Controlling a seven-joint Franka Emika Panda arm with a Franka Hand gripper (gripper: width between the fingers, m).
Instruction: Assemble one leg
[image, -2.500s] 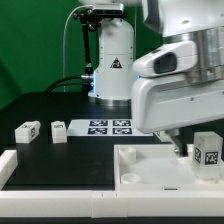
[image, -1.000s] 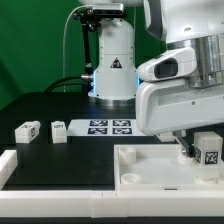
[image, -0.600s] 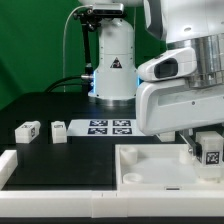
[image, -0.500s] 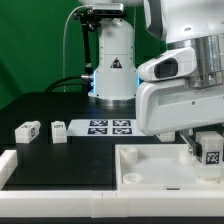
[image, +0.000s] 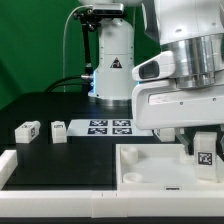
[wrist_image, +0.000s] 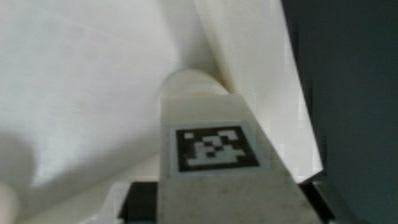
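My gripper (image: 203, 160) is shut on a leg (image: 205, 152), a chunky white block with a black-and-white tag, and holds it upright at the near right corner of the large flat white tray-like piece (image: 150, 168). In the wrist view the leg (wrist_image: 217, 140) fills the middle, with a dark finger (wrist_image: 143, 203) on each side, and its far end points into the tray's corner (wrist_image: 125, 70). Whether the leg touches the tray I cannot tell. Two more legs (image: 27, 130) (image: 59, 130) lie on the black table at the exterior view's left.
The marker board (image: 110, 126) lies on the table in front of the arm's white base (image: 112, 65). A white raised rail (image: 20, 165) runs along the near left edge. The arm's body hides the table behind the tray.
The wrist has turned and the held leg has turned with it, its side tag now out of sight. The leg stays at the tray's right corner, a little lower and further left. The loose legs have not moved.
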